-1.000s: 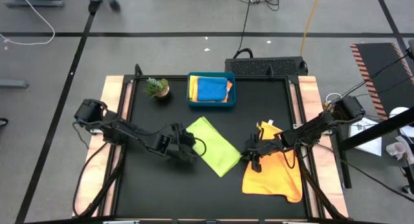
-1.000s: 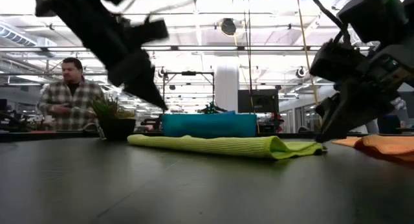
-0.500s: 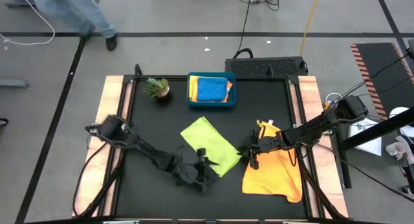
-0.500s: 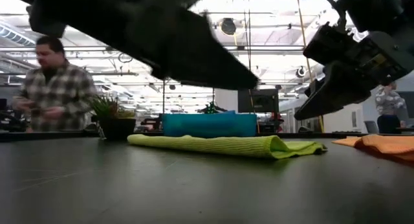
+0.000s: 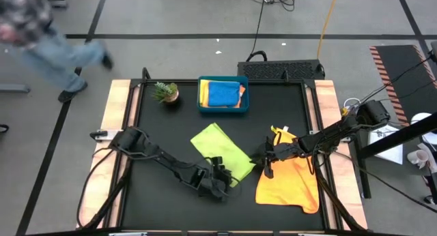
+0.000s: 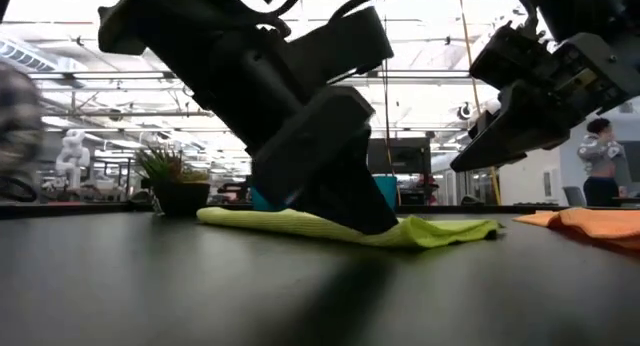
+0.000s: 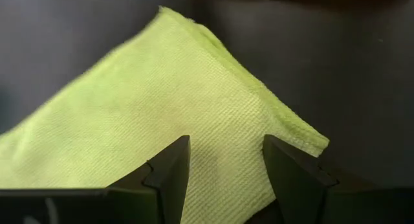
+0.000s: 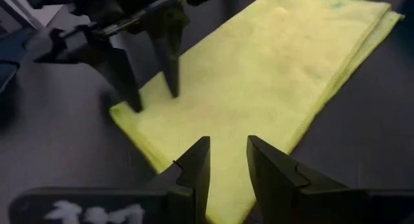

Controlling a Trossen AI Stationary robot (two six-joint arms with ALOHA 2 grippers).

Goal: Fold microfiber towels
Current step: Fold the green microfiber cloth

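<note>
Two dark arms are seen reaching toward the middle of the table in the high view. The left arm is stretched low from the left edge toward the lower centre, and the left gripper is set down at the near corner of the lime green towel, which lies folded into a long strip just below the centre of the frame. In the left wrist view its two fingers are spread apart over the cloth, with the corner of the fabric showing between them; nothing is clamped. The right arm is extended from the right edge toward the centre, and the right gripper is held just beside the towel's right end, above the table in the low view. Its fingers stand parted by a narrow gap and are empty. An orange towel is spread at the lower right, under the right arm. A blue towel is stacked in the teal tray at the upper centre, beside a potted plant.
</note>
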